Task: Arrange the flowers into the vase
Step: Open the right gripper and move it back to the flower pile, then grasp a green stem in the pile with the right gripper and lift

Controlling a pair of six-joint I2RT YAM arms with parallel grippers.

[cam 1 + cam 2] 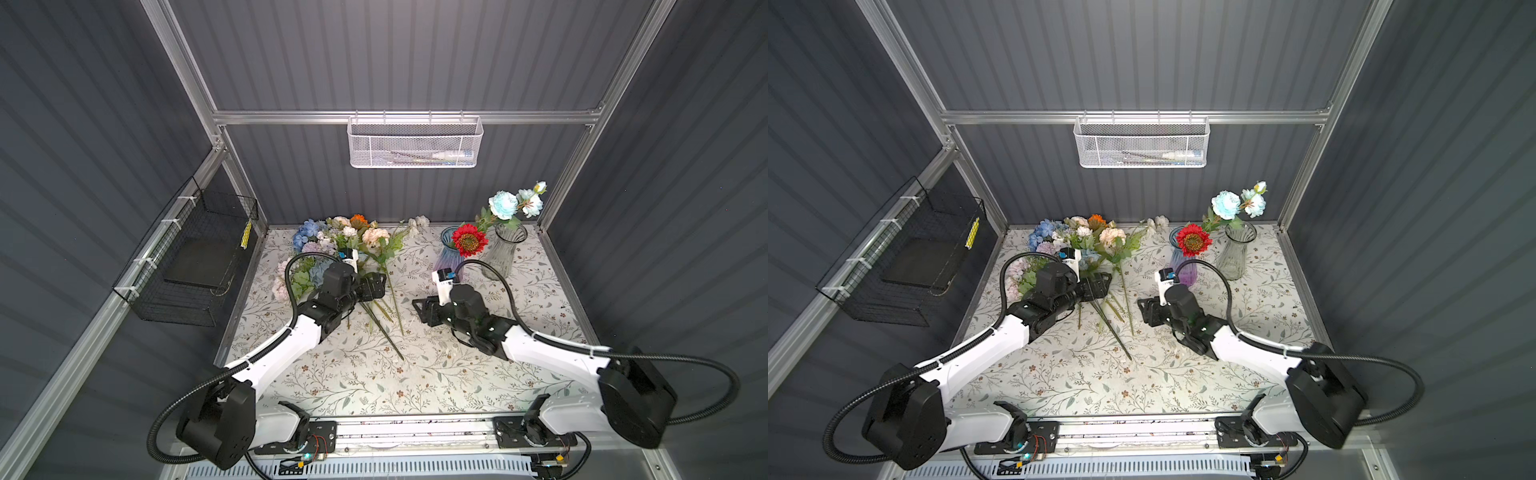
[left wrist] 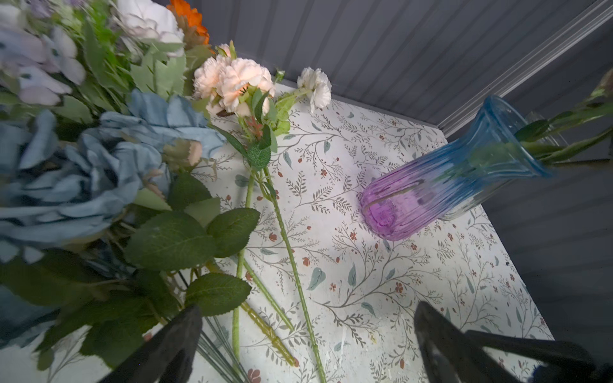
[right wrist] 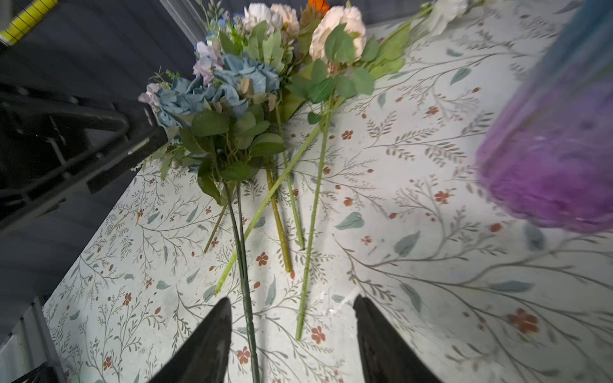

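Note:
The flowers (image 1: 340, 241) (image 1: 1084, 241) lie heaped at the back left, blue, peach, cream, lilac and orange heads, with their stems (image 1: 382, 320) fanned toward the middle. A blue-to-purple glass vase (image 1: 451, 257) (image 2: 447, 179) (image 3: 557, 159) holds a red flower (image 1: 468, 240). Beside it a clear vase (image 1: 505, 249) holds pale blue blooms (image 1: 503, 204). My left gripper (image 1: 380, 286) (image 2: 308, 331) hangs open over the stems near the leaves. The right gripper (image 1: 417, 307) (image 3: 292, 318) is partly open well above the stem ends, a dark stem (image 3: 247, 308) and a light one lying on the table below it, neither clamped.
A floral cloth (image 1: 415, 374) covers the table. A white mesh basket (image 1: 413, 143) hangs on the back wall and a black wire basket (image 1: 195, 257) on the left wall. Both vases stand at the back right, close to the right arm's cable.

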